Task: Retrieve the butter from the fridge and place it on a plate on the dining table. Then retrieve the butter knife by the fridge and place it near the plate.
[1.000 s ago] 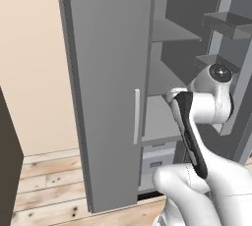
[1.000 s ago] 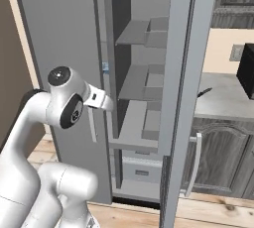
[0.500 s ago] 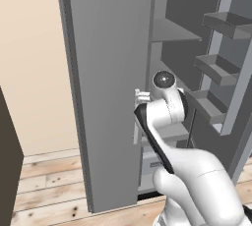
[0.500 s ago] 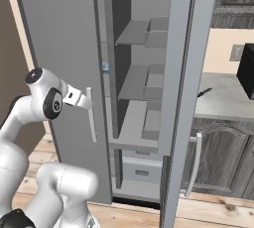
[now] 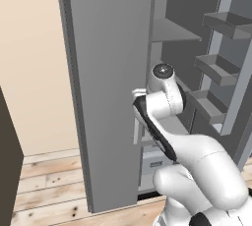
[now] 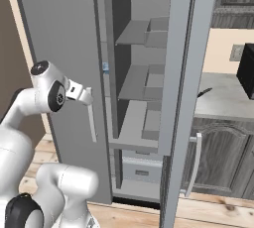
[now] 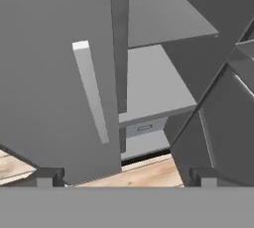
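Beside fridge (image 6: 59, 48) handle (image 7: 91, 91), tool (image 7: 124, 176) fingers apart; right base view shows knife (image 6: 204, 92) on counter (image 6: 223, 100).

From my seat the fridge (image 5: 106, 72) reads as matt grey sheet metal, smooth, no glare. Its bar handle (image 7: 91, 91) looks paler, plastic or brushed metal; I can't tell which. Shelves (image 6: 134, 126) inside are flat matt grey. Floor (image 5: 42, 190) is pale wood planking with visible grain and knots. Cabinet (image 6: 223, 157) shows dark wood grain. Wall (image 5: 29, 63) is plain matt beige.
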